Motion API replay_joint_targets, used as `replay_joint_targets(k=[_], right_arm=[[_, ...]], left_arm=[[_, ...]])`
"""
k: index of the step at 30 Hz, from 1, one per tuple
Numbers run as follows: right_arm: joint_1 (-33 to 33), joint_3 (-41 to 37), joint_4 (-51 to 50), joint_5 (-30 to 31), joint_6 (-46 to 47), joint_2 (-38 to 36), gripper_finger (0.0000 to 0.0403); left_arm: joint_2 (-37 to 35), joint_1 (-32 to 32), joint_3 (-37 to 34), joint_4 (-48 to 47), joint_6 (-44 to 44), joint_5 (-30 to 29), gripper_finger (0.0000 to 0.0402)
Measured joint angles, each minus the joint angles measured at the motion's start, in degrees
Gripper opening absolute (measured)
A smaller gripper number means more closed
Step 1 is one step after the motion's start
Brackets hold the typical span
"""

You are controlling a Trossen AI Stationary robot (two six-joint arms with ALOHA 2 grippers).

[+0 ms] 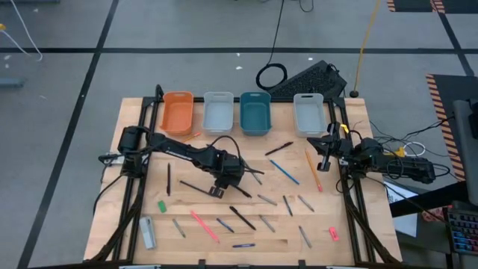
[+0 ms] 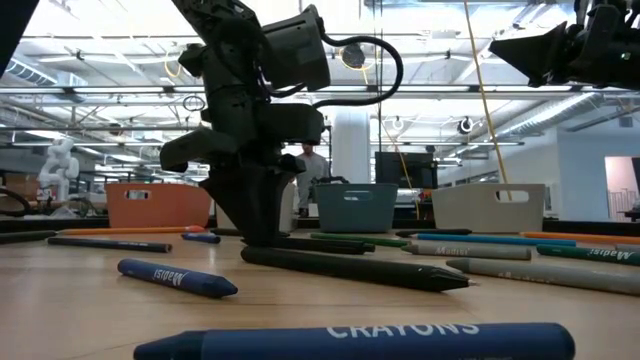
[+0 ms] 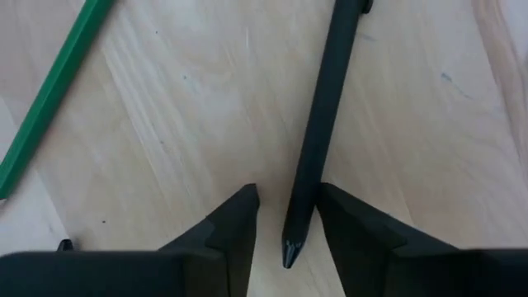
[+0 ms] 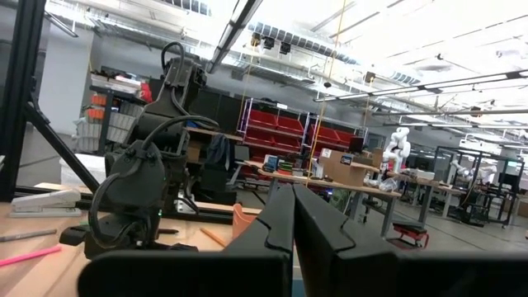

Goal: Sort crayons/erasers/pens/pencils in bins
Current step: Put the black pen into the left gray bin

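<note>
Wooden tabletop (image 1: 321, 213), scattered with slim pens, pencils and crayons. At eight o'clock, green eraser (image 1: 162, 205), lying alone on bare wood, near a grey stapler (image 1: 147, 232) closer to the seven o'clock corner. Along the twelve o'clock edge, four bins in a row: orange bin (image 1: 178, 112), first pale grey bin (image 1: 218, 112), teal bin (image 1: 255, 113), then, set a little apart, second pale grey bin (image 1: 309, 113). All four bins look empty from above. Near the centre, left tool (image 1: 216, 192) down at the tabletop, fingers (image 3: 235, 223) parted and straddling the tip end of a black pen (image 3: 318, 140), a narrow gap showing on the left side only, not clamped. Black pen flat on the wood, a green pencil (image 3: 49, 99) lying well apart from it. Just past centre toward three o'clock, a blue pen (image 1: 284, 172) and an orange pencil (image 1: 313, 170), both flat, apart from each other. At three o'clock, right tool (image 1: 326, 153) raised above the tabletop, fingers pressed together, gripping nothing. At four o'clock, pink-red eraser (image 1: 333, 234), on the wood near the tabletop's edge, outside every bin.
</note>
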Motion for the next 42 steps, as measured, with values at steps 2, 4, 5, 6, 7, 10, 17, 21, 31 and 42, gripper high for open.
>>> replay_joint_targets(k=[2, 4, 5, 6, 7, 10, 17, 21, 31, 42], right_arm=[[0.0, 0.0, 0.0, 0.0, 0.0, 0.0, 0.0], [0.0, 0.0, 0.0, 0.0, 0.0, 0.0, 0.0], [0.0, 0.0, 0.0, 0.0, 0.0, 0.0, 0.0], [0.0, 0.0, 0.0, 0.0, 0.0, 0.0, 0.0], [0.0, 0.0, 0.0, 0.0, 0.0, 0.0, 0.0], [0.0, 0.0, 0.0, 0.0, 0.0, 0.0, 0.0], [0.0, 0.0, 0.0, 0.0, 0.0, 0.0, 0.0], [0.0, 0.0, 0.0, 0.0, 0.0, 0.0, 0.0], [0.0, 0.0, -0.1, 0.0, 0.0, 0.0, 0.0], [0.0, 0.0, -0.1, 0.0, 0.0, 0.1, 0.0]], left_arm=[[0.0, 0.0, 0.0, 0.2, 0.3, 0.0, 0.0137], [0.0, -0.1, 0.0, 0.3, 1.0, 0.0, 0.0122], [0.0, -0.1, 0.0, 0.3, 1.4, 0.0, 0.0112], [0.0, -0.1, 0.0, 0.3, 1.6, 0.1, 0.0102], [0.0, -0.2, 0.0, 0.3, 1.9, 0.4, 0.0091], [0.0, -0.2, 0.0, 0.3, 2.8, 1.0, 0.0058], [-0.4, -0.2, 0.0, -0.5, 3.9, 0.4, 0.0017], [-2.2, -0.2, -0.3, -1.5, 3.2, -0.8, 0.0022], [-16.3, 0.9, -0.2, -6.5, -5.2, -3.5, 0.0029], [-29.9, 15.2, -0.1, -6.1, -25.6, -6.1, 0.003]])
